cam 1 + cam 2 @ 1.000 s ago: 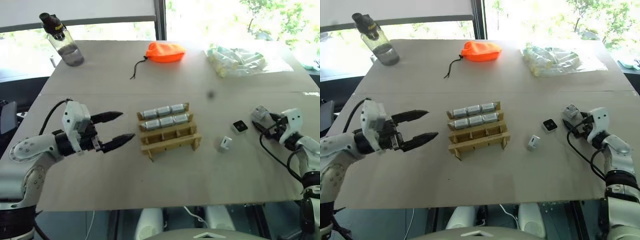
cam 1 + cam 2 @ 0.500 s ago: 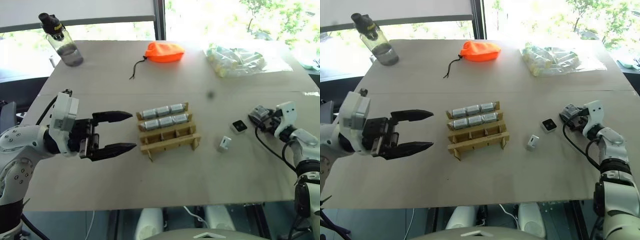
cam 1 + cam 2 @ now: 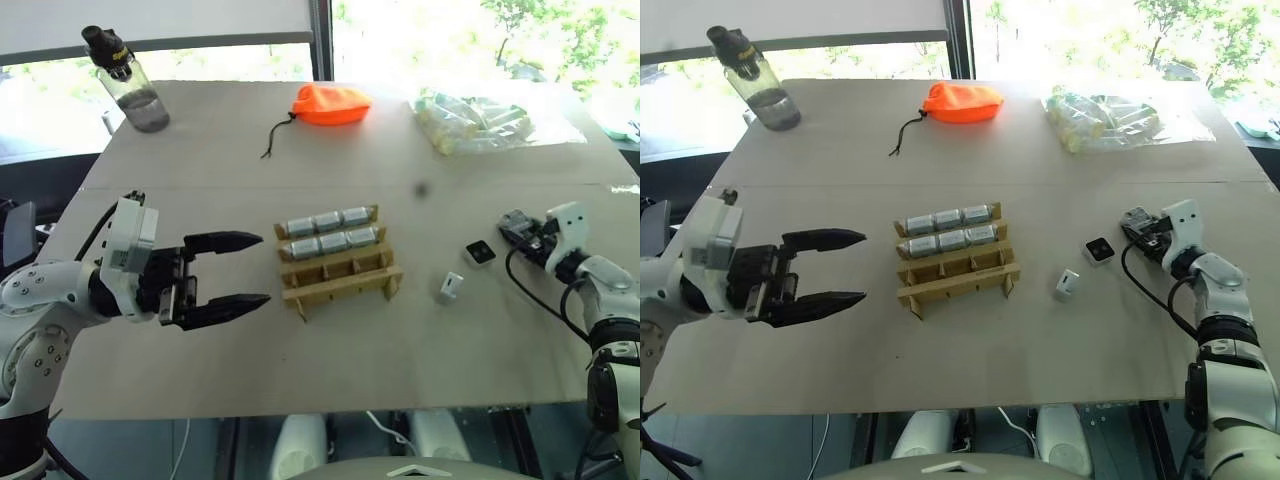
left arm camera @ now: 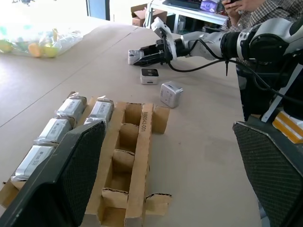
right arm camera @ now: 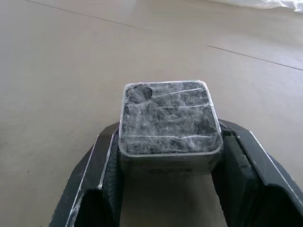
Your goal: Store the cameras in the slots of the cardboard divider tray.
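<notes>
The cardboard divider tray [image 3: 343, 279] sits mid-table. Several cameras [image 3: 329, 222] fill its two back rows, and the front row's slots stand empty. My left gripper [image 3: 265, 267] hovers open just left of the tray, pointing at it. Right of the tray two loose cameras lie on the table: a dark-faced one [image 3: 479, 253] and a silver one [image 3: 449, 288] on its side. At the far right my right gripper [image 3: 519, 228] is shut on another camera [image 5: 169, 113], its fingers [image 5: 108, 156] pressed against the camera's two sides, low over the table.
Along the back edge stand a water bottle [image 3: 128, 80], an orange drawstring pouch [image 3: 330, 103] and a clear bag of pale items [image 3: 482, 120]. A person [image 4: 258, 7] sits beyond the table's right side. Bare tabletop lies in front of the tray.
My right gripper has closed its fingers on the camera at the far right. My left gripper has turned a little toward the tray and stays open.
</notes>
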